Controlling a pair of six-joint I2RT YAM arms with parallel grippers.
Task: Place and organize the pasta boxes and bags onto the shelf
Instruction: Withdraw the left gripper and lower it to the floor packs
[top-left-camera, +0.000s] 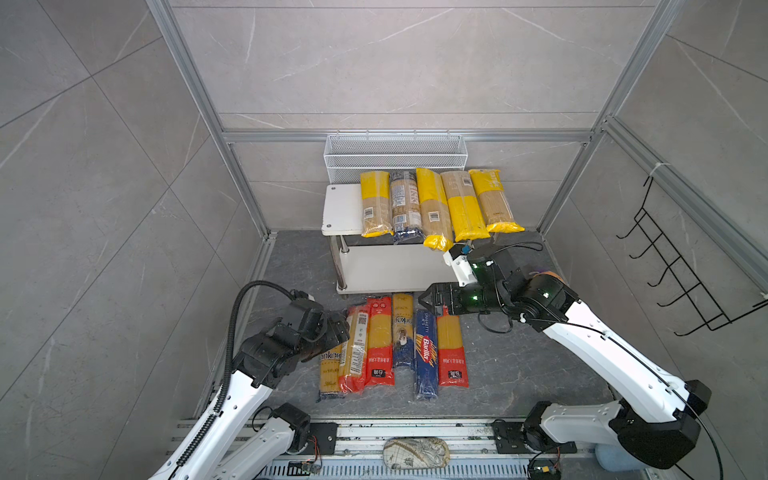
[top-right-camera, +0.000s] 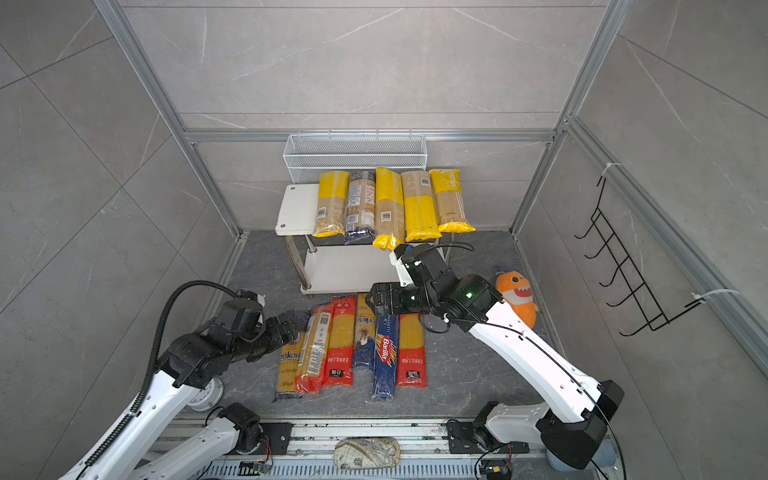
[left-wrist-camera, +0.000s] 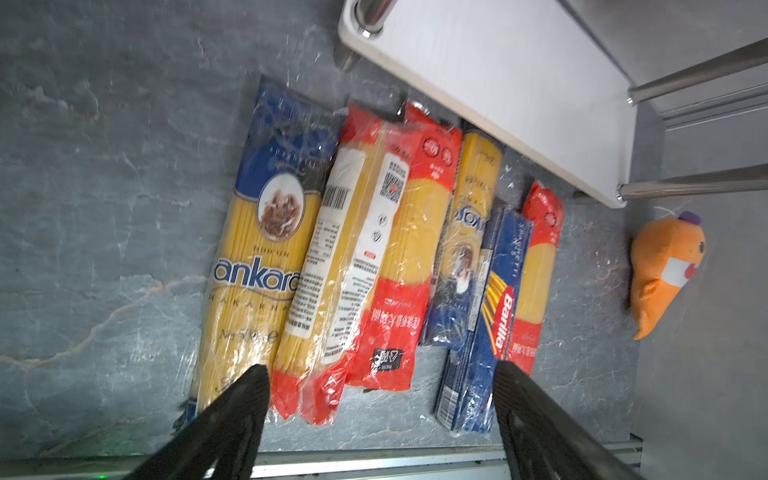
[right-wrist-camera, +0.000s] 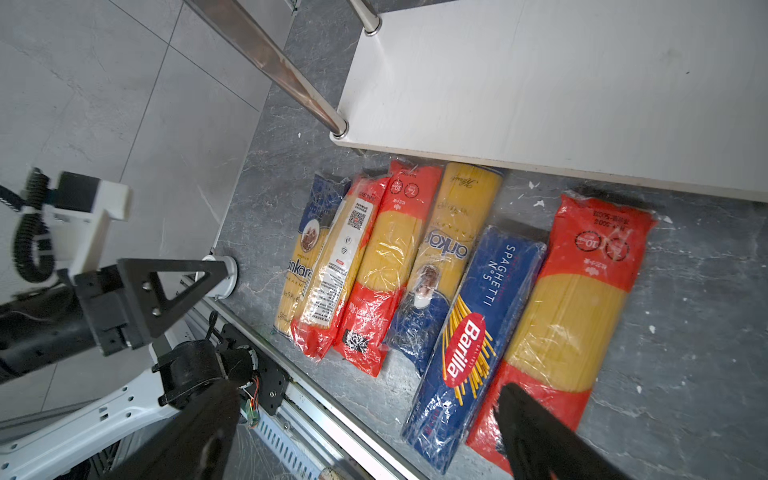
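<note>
Left gripper (left-wrist-camera: 379, 368): jaws spread wide, empty, above floor packs (top-left-camera: 380, 345) | right gripper (right-wrist-camera: 365, 387): spread wide, empty | six floor packs lie before shelf (top-left-camera: 343, 208) | five shelf packs (top-left-camera: 432, 208) lie across its top

You're working in a robotics lab test cell: an aluminium frame (top-left-camera: 407, 136) holds grey tile-look panels (top-left-camera: 395, 62), and the mounting rail (top-left-camera: 415, 432) along the front carries the arm bases and a bare circuit board (top-left-camera: 305, 468). The shelf (top-left-camera: 343, 208), wire basket (top-left-camera: 395, 156) and hook rack (top-left-camera: 681, 266) dress it as a mock pantry.
</note>
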